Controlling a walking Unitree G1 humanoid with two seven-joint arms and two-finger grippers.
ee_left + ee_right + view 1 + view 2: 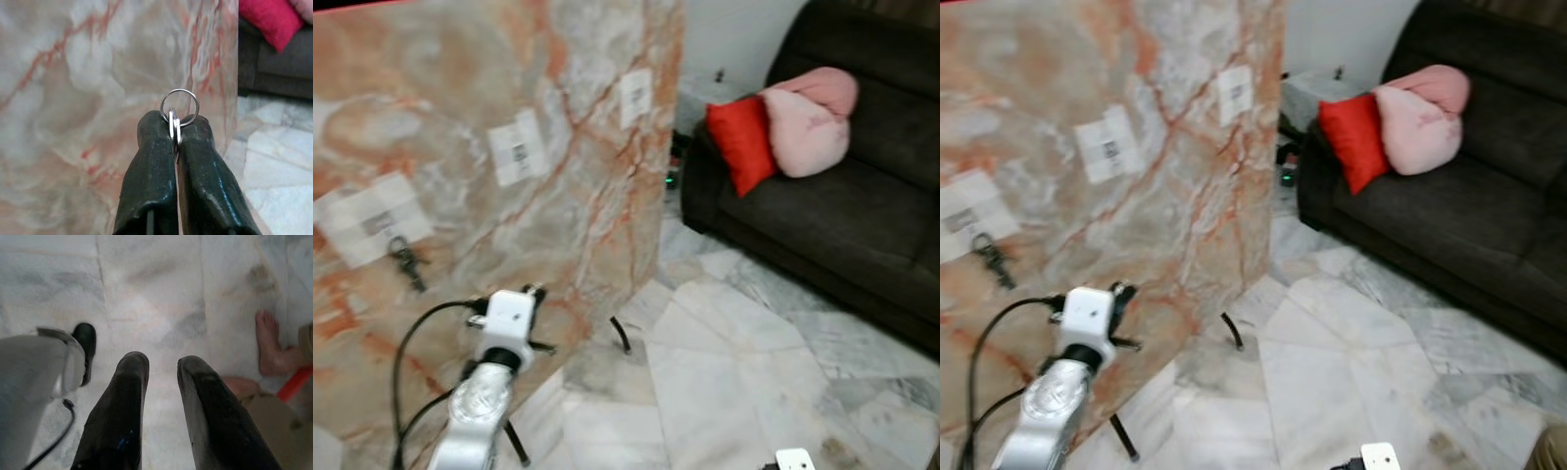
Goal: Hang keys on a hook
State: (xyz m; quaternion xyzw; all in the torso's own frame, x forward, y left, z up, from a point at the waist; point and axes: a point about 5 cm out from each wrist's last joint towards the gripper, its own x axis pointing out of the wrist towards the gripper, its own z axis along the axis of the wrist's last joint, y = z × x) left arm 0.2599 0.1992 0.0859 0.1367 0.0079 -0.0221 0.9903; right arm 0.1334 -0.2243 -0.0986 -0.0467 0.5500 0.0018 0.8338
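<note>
left gripper (pixel 175 139) pinches the key ring (pixel 179 107) between closed fingers, ring poking out so it can slip over a hook (pixel 403 257) on the marble board (pixel 558 127). right gripper (pixel 164 382) hangs apart, idle over floor.

Left arm (pixel 475 411) is showing a silver, glossy metal forearm ending in a white boxy wrist housing (pixel 508 315). Black cable (pixel 411 343) is looping out from the housing and back down the arm. Left pincer (pixel 175 132) and right pincer (pixel 164 369) are both showing long black rubbery fingers, scuffed, with faint blue flecks.
</note>
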